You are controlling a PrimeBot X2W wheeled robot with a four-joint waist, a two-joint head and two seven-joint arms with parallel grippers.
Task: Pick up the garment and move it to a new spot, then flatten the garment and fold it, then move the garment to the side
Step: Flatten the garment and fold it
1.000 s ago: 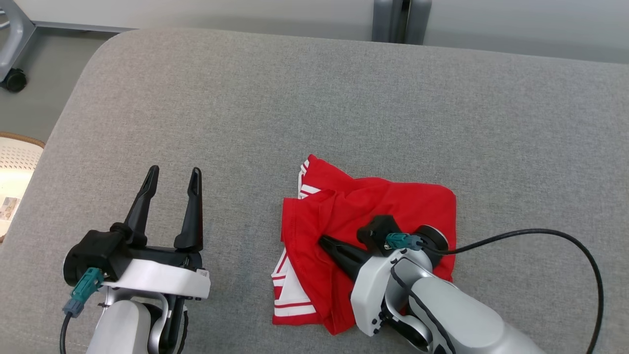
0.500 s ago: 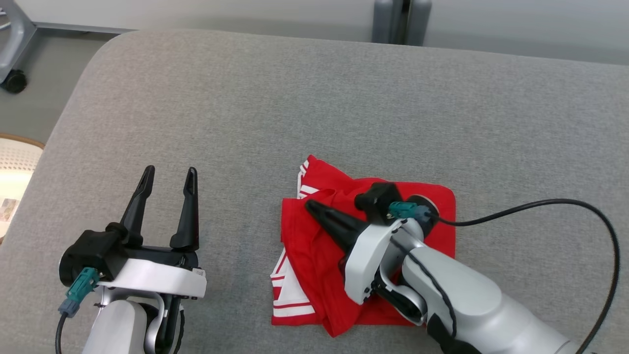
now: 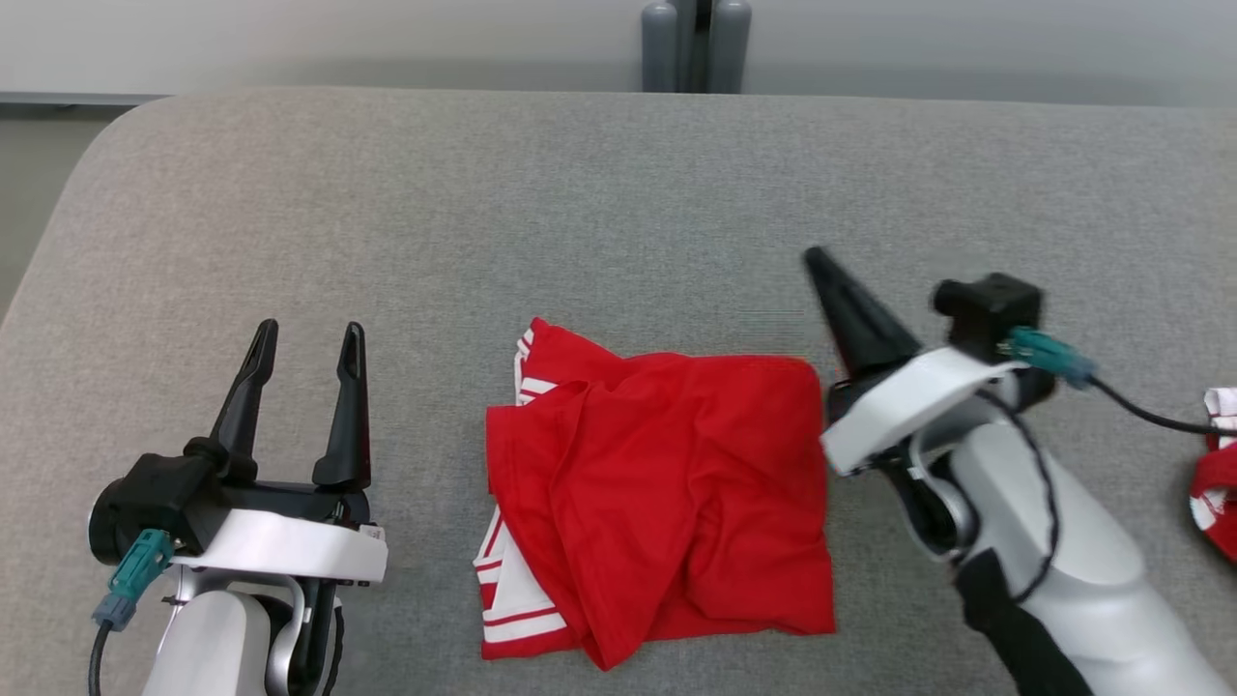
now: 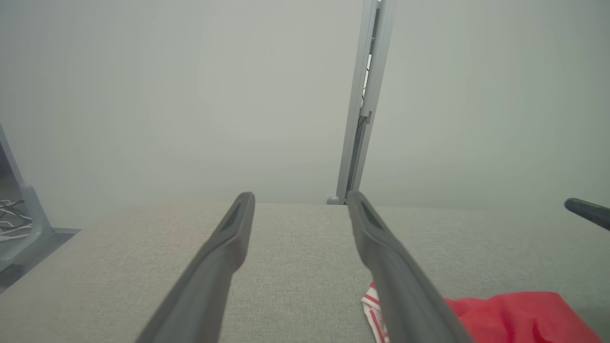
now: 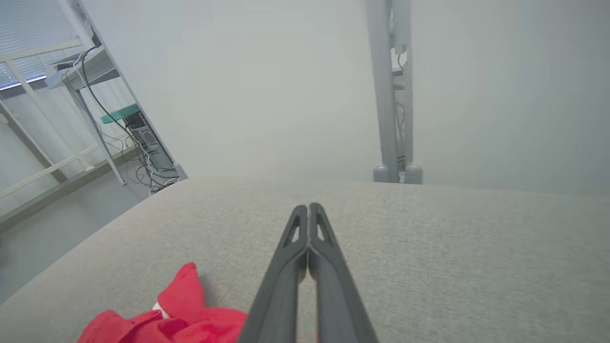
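The garment point(image 3: 657, 483), red with white stripes at its left edge, lies folded into a rough square on the grey cushioned surface point(image 3: 618, 193). My left gripper point(image 3: 304, 333) stands open to the garment's left, apart from it, nothing between its fingers. My right gripper point(image 3: 817, 256) is shut and empty, its tip just past the garment's upper right corner and clear of the cloth. In the left wrist view the left gripper point(image 4: 299, 196) is spread wide, with the garment point(image 4: 514, 317) at the lower right. The right wrist view has the right gripper point(image 5: 309, 207) pressed together and the garment point(image 5: 181, 319) at the lower left.
Another red and white cloth point(image 3: 1220, 474) lies at the right edge. A black cable point(image 3: 1140, 414) runs from my right wrist toward it. A grey post point(image 3: 694, 43) stands behind the surface's far edge. The surface's rounded left corner drops to the floor point(image 3: 19, 222).
The head camera has shifted. My right gripper, still shut, has lifted off the garment's middle and moved out past its upper right corner. The left gripper has stayed open in place.
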